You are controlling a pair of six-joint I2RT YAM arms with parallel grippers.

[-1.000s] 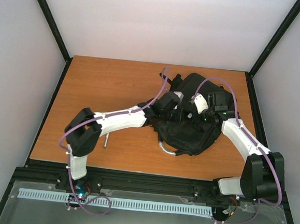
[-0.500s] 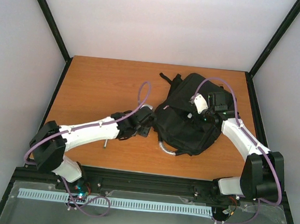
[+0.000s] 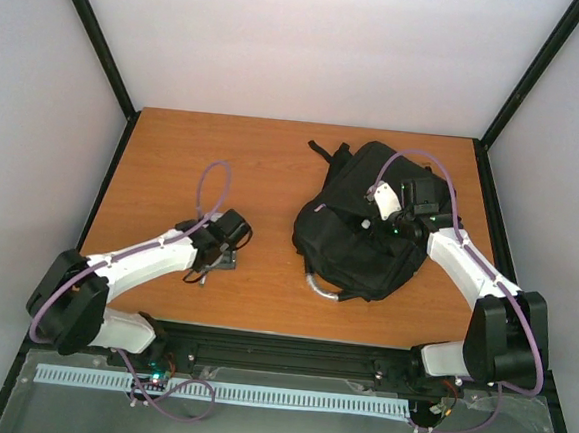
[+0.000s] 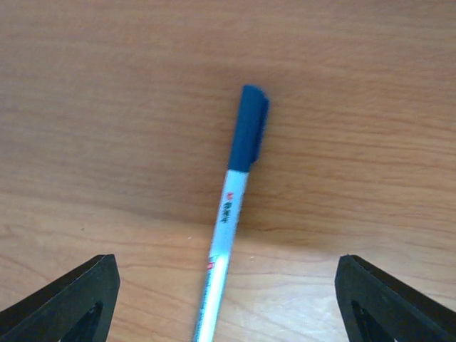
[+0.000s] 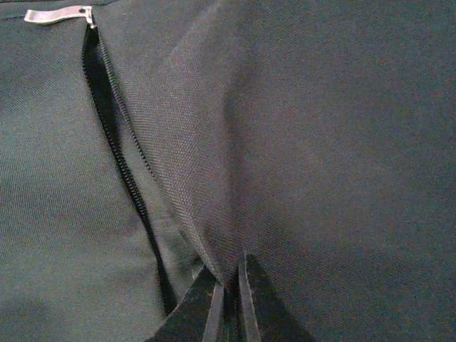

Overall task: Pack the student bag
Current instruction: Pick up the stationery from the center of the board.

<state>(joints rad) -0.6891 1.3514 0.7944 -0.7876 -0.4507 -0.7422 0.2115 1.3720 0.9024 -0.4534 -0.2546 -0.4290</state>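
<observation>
Wooden table (image 3: 173, 167) framed by white walls. My left claw (image 4: 224, 292) hangs low over the left-hand part of the board with its jaws spread wide and gripping nothing. Between the two black fingertips (image 4: 78, 292) lies a pen (image 4: 239, 178), white-barrelled with a blue cap (image 4: 253, 125), flat on the wood with the cap pointing away from me. My right claw (image 5: 229, 299) is closed, its fingers pinching a raised fold of black fabric on the backpack (image 3: 358, 242). Just left of that fold runs an open zip (image 5: 121, 157), with a metal pull tab (image 5: 53, 14) at its far end. The backpack lies on the right half of the table, well apart from the pen, and a grey handle loop (image 3: 319, 287) curls out at its near edge.
</observation>
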